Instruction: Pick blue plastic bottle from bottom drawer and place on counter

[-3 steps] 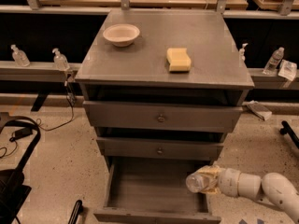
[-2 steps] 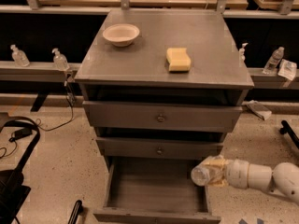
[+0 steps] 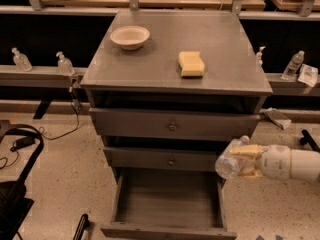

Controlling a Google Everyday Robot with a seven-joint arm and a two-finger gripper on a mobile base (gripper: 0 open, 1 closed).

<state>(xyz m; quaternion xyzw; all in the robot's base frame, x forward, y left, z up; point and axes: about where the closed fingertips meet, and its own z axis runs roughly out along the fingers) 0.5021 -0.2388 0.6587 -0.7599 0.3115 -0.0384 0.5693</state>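
- Blue plastic bottle (image 3: 227,164): held in the air, tilted, at the right front corner of the cabinet. It is level with the middle drawer (image 3: 165,158), above the right edge of the open bottom drawer (image 3: 169,200).
- Hand (image 3: 243,161): pale yellow fingers (image 3: 246,150) pinching the bottle from above and below.
- Arm (image 3: 292,164): white, reaches in roughly level from the right; cut off by the frame edge.
- Bottom drawer: pulled out, bare grey floor showing; front corners partly cropped.
- Counter (image 3: 220,39): carries a pale bowl (image 3: 130,36) and a yellow sponge (image 3: 191,64), well apart.
- Surroundings: speckled floor (image 3: 60,174); pump dispensers (image 3: 64,63) on a side ledge to the left, a small clear bottle (image 3: 293,64) to the right.
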